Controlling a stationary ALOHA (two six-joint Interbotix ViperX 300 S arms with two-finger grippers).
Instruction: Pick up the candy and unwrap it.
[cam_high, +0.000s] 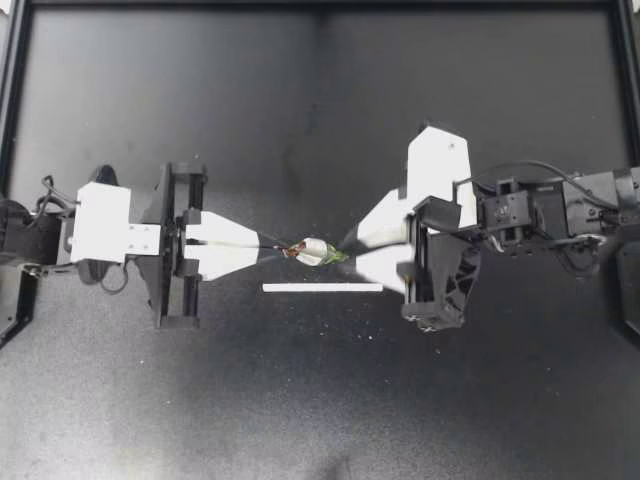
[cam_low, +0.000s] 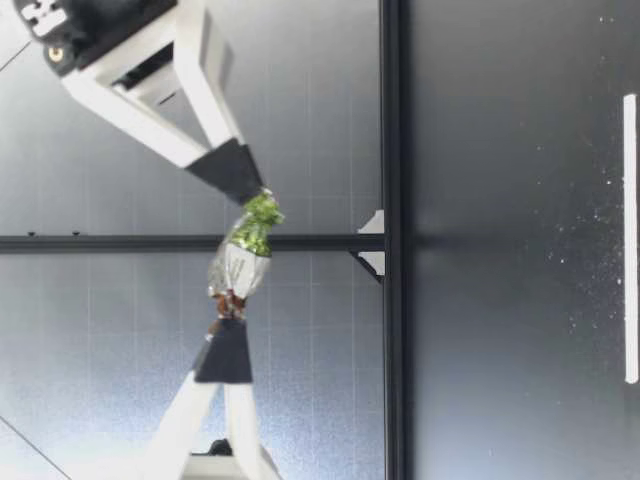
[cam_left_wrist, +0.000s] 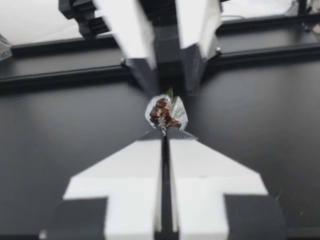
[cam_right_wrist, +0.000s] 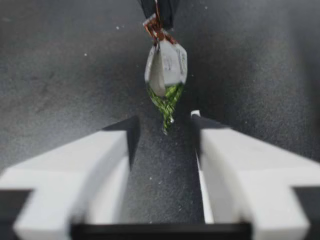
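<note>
My left gripper (cam_high: 272, 250) reaches in from 9 o'clock, level, its fingers pinched on one twisted end of the candy (cam_high: 315, 250). My right gripper (cam_high: 348, 245) faces it from 3 o'clock, with its fingers spread apart.

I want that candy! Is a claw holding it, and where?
The left claw pinches the candy by its brown twisted end. The right claw is open around the green end.

The black table (cam_high: 200, 400) carries 1 white strip (cam_high: 322, 287).
</note>
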